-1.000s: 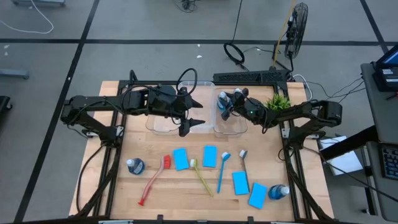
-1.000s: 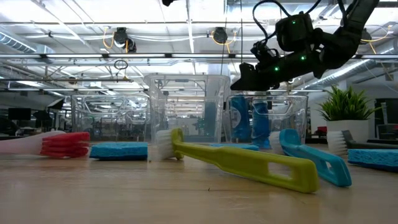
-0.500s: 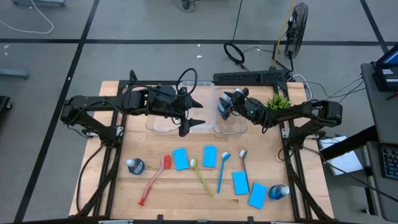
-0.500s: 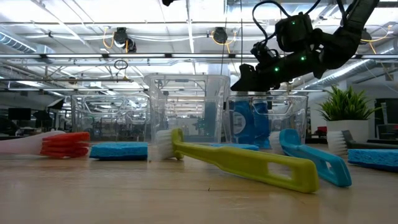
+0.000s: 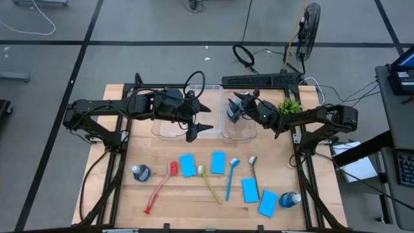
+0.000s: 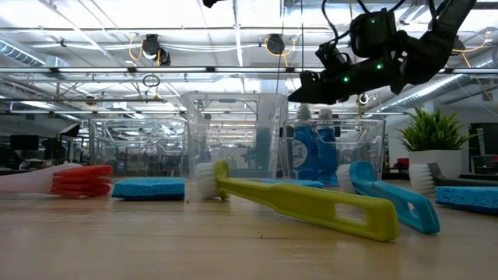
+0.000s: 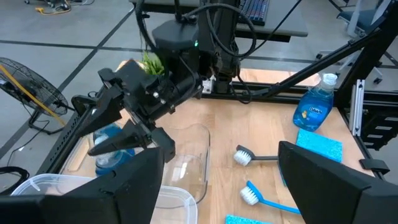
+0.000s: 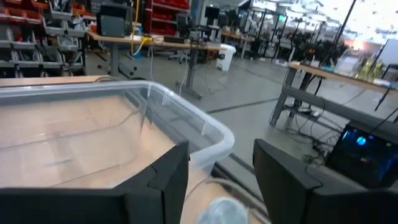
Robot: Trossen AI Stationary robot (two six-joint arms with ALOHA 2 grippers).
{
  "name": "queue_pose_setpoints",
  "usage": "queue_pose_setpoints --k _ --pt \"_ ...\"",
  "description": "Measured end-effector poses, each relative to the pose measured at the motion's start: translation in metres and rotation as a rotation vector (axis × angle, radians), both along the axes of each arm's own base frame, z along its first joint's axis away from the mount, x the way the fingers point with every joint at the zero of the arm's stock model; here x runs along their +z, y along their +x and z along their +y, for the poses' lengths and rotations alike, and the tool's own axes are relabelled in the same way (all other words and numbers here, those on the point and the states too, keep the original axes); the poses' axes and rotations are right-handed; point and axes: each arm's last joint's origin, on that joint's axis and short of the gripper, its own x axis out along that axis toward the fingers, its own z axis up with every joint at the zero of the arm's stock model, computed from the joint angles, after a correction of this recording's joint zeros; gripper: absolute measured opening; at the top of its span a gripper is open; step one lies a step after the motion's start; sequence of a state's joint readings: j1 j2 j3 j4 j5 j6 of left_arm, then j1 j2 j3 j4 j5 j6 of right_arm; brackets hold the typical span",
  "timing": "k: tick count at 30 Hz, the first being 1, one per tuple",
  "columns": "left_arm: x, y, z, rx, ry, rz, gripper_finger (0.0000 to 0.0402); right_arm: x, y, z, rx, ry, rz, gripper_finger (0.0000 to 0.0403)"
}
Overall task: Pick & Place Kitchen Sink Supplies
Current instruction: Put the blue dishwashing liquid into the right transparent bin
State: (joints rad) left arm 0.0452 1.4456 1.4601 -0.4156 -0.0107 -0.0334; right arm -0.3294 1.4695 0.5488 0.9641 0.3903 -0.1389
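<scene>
**Spotter:** Wooden tabletop (image 5: 162, 213), workshop floor all round it, and three clear bins at the back. Look at your right gripper (image 5: 237, 103): a second ago it was down at the right bin (image 5: 249, 134) with a blue bottle between its fingers. Now it has risen a little, its fingers stand parted with a bottle cap still showing between them, and two bottles in the bin (image 6: 315, 152) stand upright side by side, caps up.

**Operator:** So that drop counts?

**Spotter:** I'd say yes. That bottle is delivered and your right arm is nearly free. Your left gripper (image 5: 206, 118) hangs over the middle bin, spread wide and empty, exactly where it was a second ago. That bin looks empty too.

**Operator:** What's left on the table?

**Spotter:** Most of it. Four flat sponges: two in mid-table (image 5: 188, 164), two nearer the front right (image 5: 250, 189). One bottle at front left (image 5: 140, 172), standing upright as far as I can tell, and another at front right (image 5: 290, 199).

**Operator:** And the brushes?

**Spotter:** All four lie flat, long axes running roughly back to front, heads toward the bins. The red brush (image 5: 158, 189) slants, handle trailing to front left. The yellow-green brush (image 5: 209, 183) slants the other way. The blue brush (image 5: 231, 178) and grey brush (image 5: 253, 167) lie nearly straight. You'd want your fingers across the handles, not along them.
</scene>
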Motion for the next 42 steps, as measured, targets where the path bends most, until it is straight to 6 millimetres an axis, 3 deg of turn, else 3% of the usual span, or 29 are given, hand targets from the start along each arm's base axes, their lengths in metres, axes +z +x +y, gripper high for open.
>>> queue_pose_setpoints --k 9,14,19,29,42 --pt "0.000 0.000 0.000 -0.002 0.004 0.000 0.0311 0.041 -0.017 0.009 0.008 -0.125 -0.094 0.0167" --pt "0.000 0.000 0.000 -0.002 0.005 0.000 0.0302 0.078 -0.035 0.034 0.071 -0.223 -0.200 0.0167" --pt "0.000 0.000 0.000 -0.002 0.004 0.002 0.0303 0.103 -0.059 0.068 0.191 -0.268 -0.229 0.0167" --pt "0.000 0.000 0.000 -0.002 0.004 0.003 0.0323 0.115 -0.109 0.111 0.479 -0.054 -0.272 0.0167" --pt "-0.001 0.000 -0.002 -0.008 0.003 0.010 0.0307 0.116 -0.157 0.127 0.729 0.231 -0.347 0.0167"
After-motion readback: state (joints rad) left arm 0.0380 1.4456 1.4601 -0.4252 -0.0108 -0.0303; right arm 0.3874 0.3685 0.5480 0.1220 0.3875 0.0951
